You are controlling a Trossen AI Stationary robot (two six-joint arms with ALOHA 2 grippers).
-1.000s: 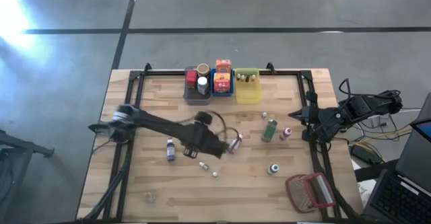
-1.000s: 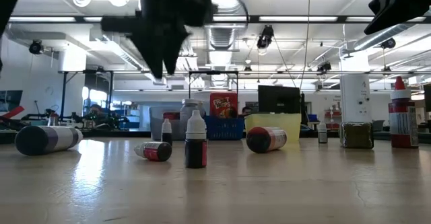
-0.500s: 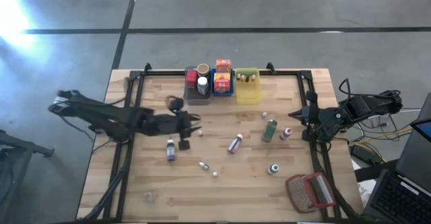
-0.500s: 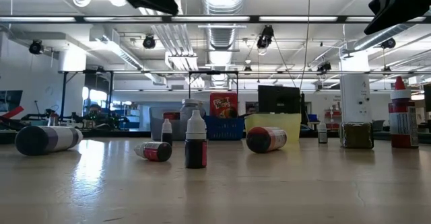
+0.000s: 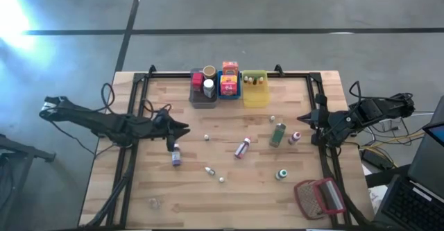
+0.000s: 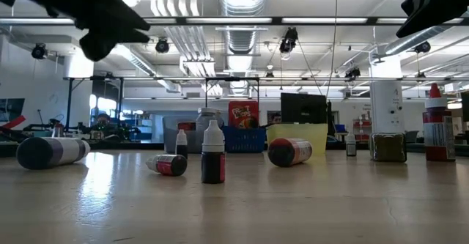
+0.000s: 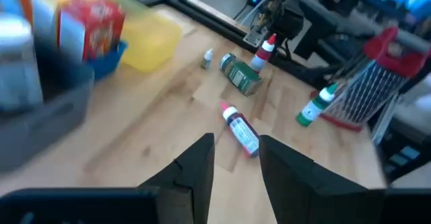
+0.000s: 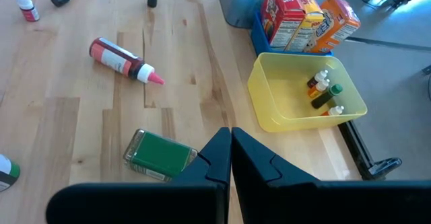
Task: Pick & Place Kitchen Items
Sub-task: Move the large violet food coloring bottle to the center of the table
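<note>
**benchbuddy:** ok, overhead first. Where are you and what's closest?

**me:** From above, my left pincer sits over the left side of the counter, empty as far as I can see. The nearest item is the purple-labelled bottle, lying flat just beside my fingertips on the near side, long axis running roughly front to back. My left arm is far closer to it than my right pincer, which is parked at the right edge, shut tight, nothing in it. The red-capped bottle lies tilted mid-counter, between the two arms.

**benchbuddy:** table-level cam?

**me:** Low view shows the purple-labelled bottle on its side at far left, a smooth rounded cylinder that looks like it'd roll. A small white-capped dropper stands upright mid-counter, with a tiny one tipped over right beside it.

**benchbuddy:** left wrist?

**me:** My two dark fingers stand a bit apart with nothing between them. Past them lies the red-capped bottle, glossy plastic, with the boxy green bottle on its side farther off.

**benchbuddy:** right wrist?

**me:** Fingers pressed together. The green bottle lies flat just ahead, flat-faced so it won't roll. The yellow bin holds a few tiny bottles, and cardboard boxes stand in the blue bin beside it.
</note>
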